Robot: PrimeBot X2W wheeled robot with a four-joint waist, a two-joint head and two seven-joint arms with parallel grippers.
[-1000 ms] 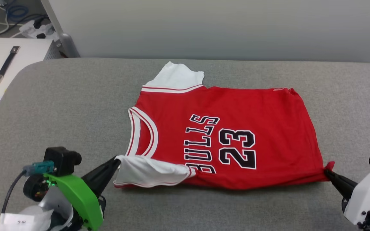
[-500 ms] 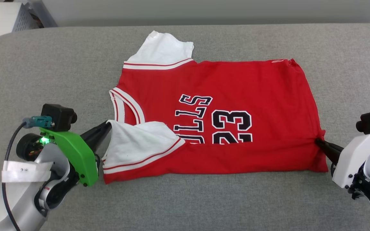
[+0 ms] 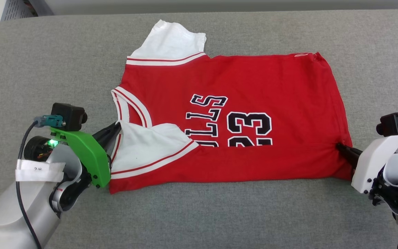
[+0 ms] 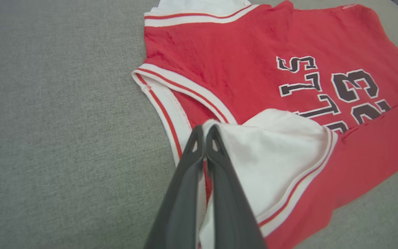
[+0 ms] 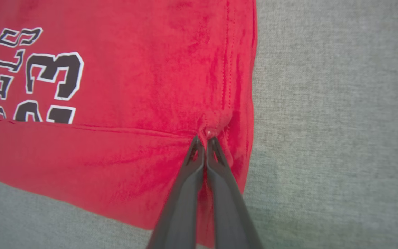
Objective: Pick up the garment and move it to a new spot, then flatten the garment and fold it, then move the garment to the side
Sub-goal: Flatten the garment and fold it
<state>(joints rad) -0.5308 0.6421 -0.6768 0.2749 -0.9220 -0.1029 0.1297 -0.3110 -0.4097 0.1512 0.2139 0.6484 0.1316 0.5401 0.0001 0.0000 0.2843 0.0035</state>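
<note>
I see the garment (image 3: 247,86) lying front-up in the middle of the grey cushioned surface (image 3: 199,214), neck toward my left arm and hem toward my right. Its near long edge is doubled over onto the front, and the fold covers the lower part of the lettering (image 3: 240,121). The far sleeve (image 3: 171,38) lies flat and spread out. The near sleeve (image 3: 147,145) is turned over onto the chest, just beside the striped collar (image 3: 130,107).

My left gripper (image 3: 116,128) has its two dark fingers pressed fully together on the tip of that near sleeve. From the left wrist view, the left gripper (image 4: 206,129) has white cloth and a strip of red trim pinched between its fingers (image 4: 181,193), with no gap at the tips. My right gripper (image 3: 339,146) is closed just as tight on the hem end of the fold. In the right wrist view, the right gripper (image 5: 205,140) has the red cloth (image 5: 150,69) bunched into a small pucker right at its tips, and the hem edge drapes to either side of the fingers (image 5: 226,193).

Both grippers sit low at the garment's near corners, well apart, with the folded strip running between them. Behind the left fingers a green bracket (image 3: 85,155) carries a black camera (image 3: 68,116). A white bracket (image 3: 375,162) sits behind the right ones. A pale wall (image 3: 219,4) runs along the cushion's far edge.
</note>
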